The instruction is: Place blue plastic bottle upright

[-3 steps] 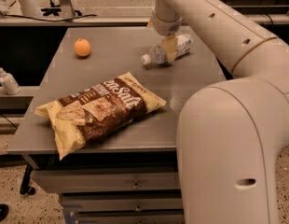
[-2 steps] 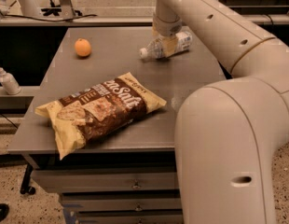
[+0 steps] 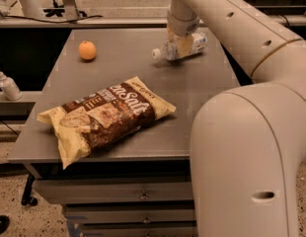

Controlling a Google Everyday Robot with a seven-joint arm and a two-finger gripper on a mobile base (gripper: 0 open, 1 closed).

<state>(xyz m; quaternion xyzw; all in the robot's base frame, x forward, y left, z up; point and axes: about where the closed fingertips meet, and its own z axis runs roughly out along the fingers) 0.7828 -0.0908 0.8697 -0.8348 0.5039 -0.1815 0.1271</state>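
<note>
The blue plastic bottle (image 3: 192, 45) is clear with a white cap at its left end and a white-and-blue label. It lies nearly on its side at the far right of the grey table (image 3: 123, 78), cap end a little lower. My gripper (image 3: 179, 44) comes down from above at the bottle's middle and is shut on it. The bottle seems to rest on the table top, with a shadow under it.
A brown and yellow snack bag (image 3: 104, 117) lies flat at the table's front left. An orange (image 3: 87, 50) sits at the far left. A small white pump bottle (image 3: 7, 85) stands left of the table. My arm's large white body fills the right side.
The bottle has shifted slightly back with the gripper on it, and lies flatter than before. The bag and the orange have not moved.
</note>
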